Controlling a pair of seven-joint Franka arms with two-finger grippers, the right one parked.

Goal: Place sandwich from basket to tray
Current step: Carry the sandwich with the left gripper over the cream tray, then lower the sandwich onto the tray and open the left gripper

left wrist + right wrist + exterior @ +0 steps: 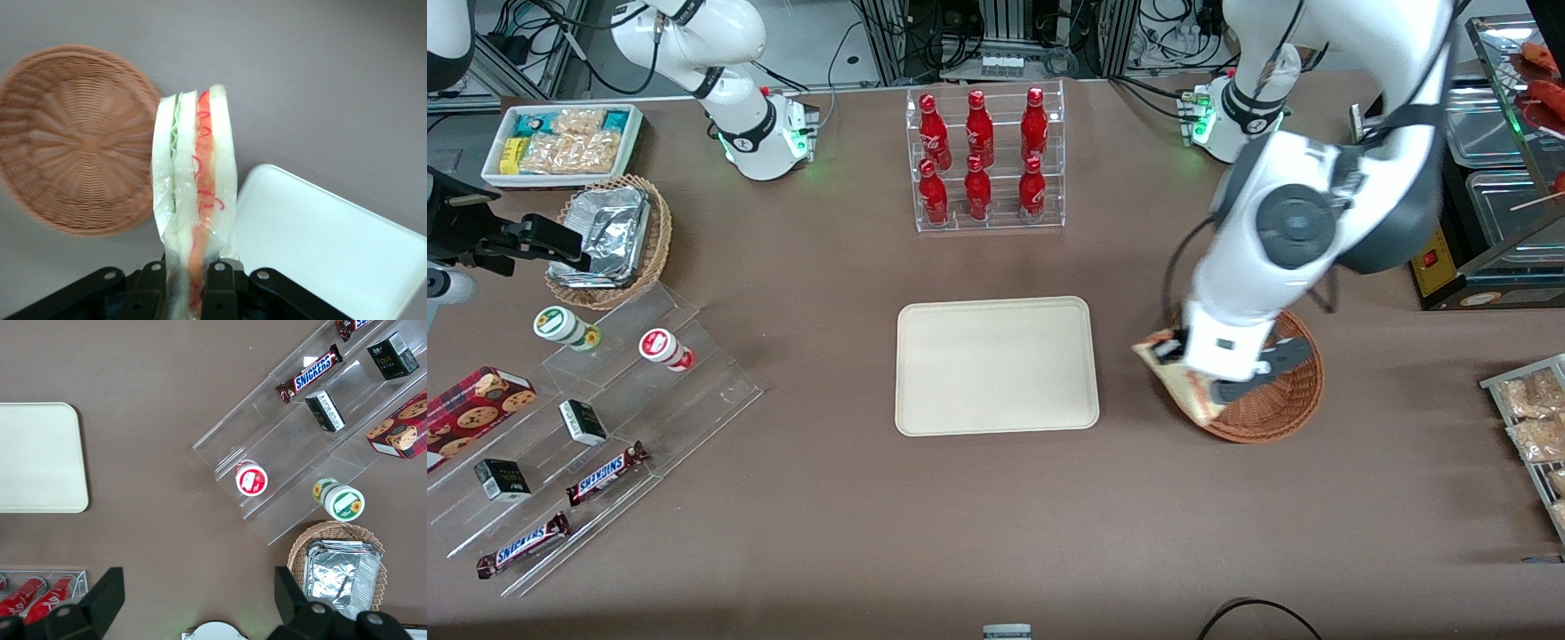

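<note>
**Sandwich lifted, not yet over the tray**

Front view: our tool (1183, 378) hangs above the round reddish-brown wicker basket (1285, 411), beside the empty cream rectangular plastic tray (996, 365) on the brown table (827, 498).

Left wrist view: the tool grips the white-bread triangular sandwich (195, 200) by one end; its slippery wrapping could let it slide out early.

I see my black two-finger gripper (193, 283) pinching the pale white sandwich wedge (193, 180), striped red-pink and green. Beside it sits the reddish-brown woven wicker basket (73, 140); near it, the plain cream-beige plastic tray (327, 247).
</note>
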